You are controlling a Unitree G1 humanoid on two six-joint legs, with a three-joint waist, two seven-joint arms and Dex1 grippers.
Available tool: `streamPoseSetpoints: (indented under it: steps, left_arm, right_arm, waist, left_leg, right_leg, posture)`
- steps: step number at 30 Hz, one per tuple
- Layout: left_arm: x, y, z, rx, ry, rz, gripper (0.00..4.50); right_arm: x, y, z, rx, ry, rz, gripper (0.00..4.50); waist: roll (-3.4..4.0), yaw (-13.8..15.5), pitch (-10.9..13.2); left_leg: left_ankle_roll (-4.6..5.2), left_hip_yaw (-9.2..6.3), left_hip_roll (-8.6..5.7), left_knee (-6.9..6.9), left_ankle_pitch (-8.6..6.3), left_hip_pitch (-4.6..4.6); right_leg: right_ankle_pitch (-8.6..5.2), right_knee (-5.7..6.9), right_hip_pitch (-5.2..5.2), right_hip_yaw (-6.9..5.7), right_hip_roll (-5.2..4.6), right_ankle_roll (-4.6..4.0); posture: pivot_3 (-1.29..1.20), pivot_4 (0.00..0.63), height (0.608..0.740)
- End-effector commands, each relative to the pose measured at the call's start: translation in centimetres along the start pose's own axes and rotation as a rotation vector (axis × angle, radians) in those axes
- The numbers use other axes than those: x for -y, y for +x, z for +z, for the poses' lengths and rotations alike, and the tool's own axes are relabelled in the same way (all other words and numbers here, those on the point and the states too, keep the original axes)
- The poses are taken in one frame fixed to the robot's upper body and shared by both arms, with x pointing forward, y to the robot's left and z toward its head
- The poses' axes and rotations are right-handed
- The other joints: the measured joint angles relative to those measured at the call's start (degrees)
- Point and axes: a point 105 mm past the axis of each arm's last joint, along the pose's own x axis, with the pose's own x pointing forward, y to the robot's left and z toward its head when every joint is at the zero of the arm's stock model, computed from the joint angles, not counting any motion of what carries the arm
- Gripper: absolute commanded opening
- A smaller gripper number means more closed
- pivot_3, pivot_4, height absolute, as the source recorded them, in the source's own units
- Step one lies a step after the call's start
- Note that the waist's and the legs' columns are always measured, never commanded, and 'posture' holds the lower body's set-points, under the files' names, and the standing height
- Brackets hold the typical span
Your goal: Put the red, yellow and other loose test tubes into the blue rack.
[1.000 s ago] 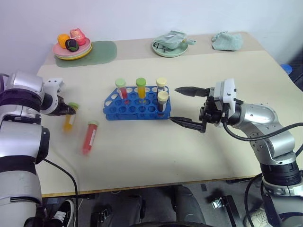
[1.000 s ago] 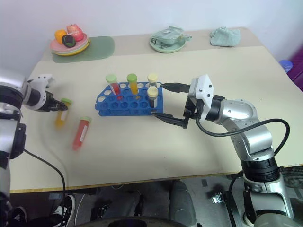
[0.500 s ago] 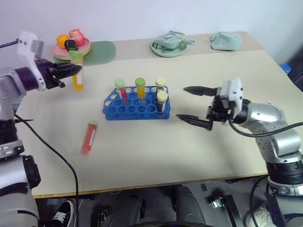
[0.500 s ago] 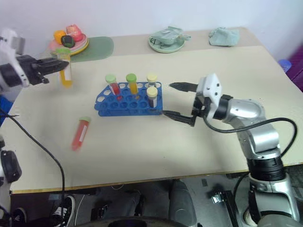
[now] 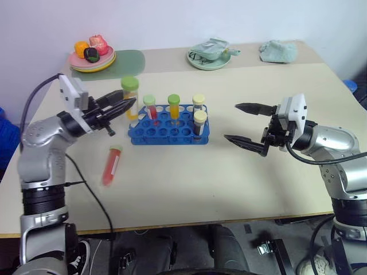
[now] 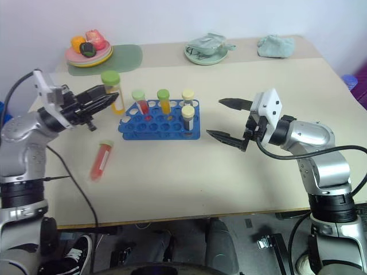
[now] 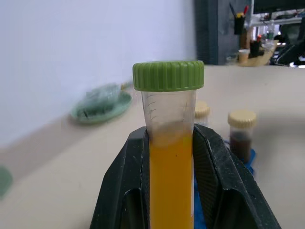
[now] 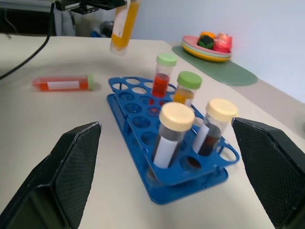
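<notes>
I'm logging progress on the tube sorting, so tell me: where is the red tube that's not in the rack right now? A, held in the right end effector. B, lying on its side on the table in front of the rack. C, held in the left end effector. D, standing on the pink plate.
B: the loose red tube lies flat on the table near the blue rack, while the left end effector holds a yellow-orange tube.

Rack (image 5: 168,127) mid-table, four tubes (image 5: 174,106) standing in it; one loose tube (image 5: 111,165) lying front-left (another tube (image 5: 131,97) held above rack's left end).
</notes>
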Motion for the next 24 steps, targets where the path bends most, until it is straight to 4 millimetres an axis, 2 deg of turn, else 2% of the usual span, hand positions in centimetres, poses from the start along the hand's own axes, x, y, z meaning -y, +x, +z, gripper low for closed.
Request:
streamPoseSetpoints:
  steps: [1, 5, 15, 24]
  left_arm:
    - [1.3, 1.1, 0.4, 0.061, 0.148, -0.002, 0.79]
    - [2.3, 1.6, -0.5, 0.073, 0.212, 0.022, 0.79]
    - [4.8, 3.5, -3.7, 0.058, 0.222, 0.032, 0.79]
    - [4.7, 5.2, -3.9, 0.094, 0.196, 0.054, 0.79]
  right_arm:
    - [0.0, -0.5, 1.5, 0.019, -0.061, -0.022, 4.50]
    - [0.1, -0.9, 1.5, 0.009, -0.061, -0.041, 4.50]
    - [0.1, -1.2, 1.5, -0.009, -0.054, -0.049, 4.50]
    - [0.0, -1.1, 1.5, -0.011, -0.054, -0.046, 4.50]
  waist:
    - [-0.01, 0.2, 0.0]
    - [0.00, 0.2, 0.0]
    - [0.00, 0.3, 0.0]
    - [0.00, 0.4, 0.0]
  left_leg:
    - [0.01, 0.06, 0.00, 0.00, 0.00, -0.01]
    - [0.01, 0.22, 0.04, -0.01, 0.00, -0.01]
    - [0.06, 0.26, 0.04, 0.02, -0.03, 0.03]
    - [0.07, 0.28, 0.05, 0.02, -0.03, 0.04]
  right_leg:
    - [0.04, -0.07, 0.01, 0.01, 0.00, -0.02]
    - [0.10, -0.12, 0.01, 0.01, 0.04, 0.00]
    - [0.13, -0.19, 0.11, 0.02, 0.04, 0.04]
    - [0.13, -0.20, 0.12, 0.03, 0.04, 0.04]
  posture:
    - [0.00, 0.150, 0.740]
    - [0.00, 0.150, 0.740]
    - [0.00, 0.150, 0.740]
    - [0.00, 0.150, 0.740]
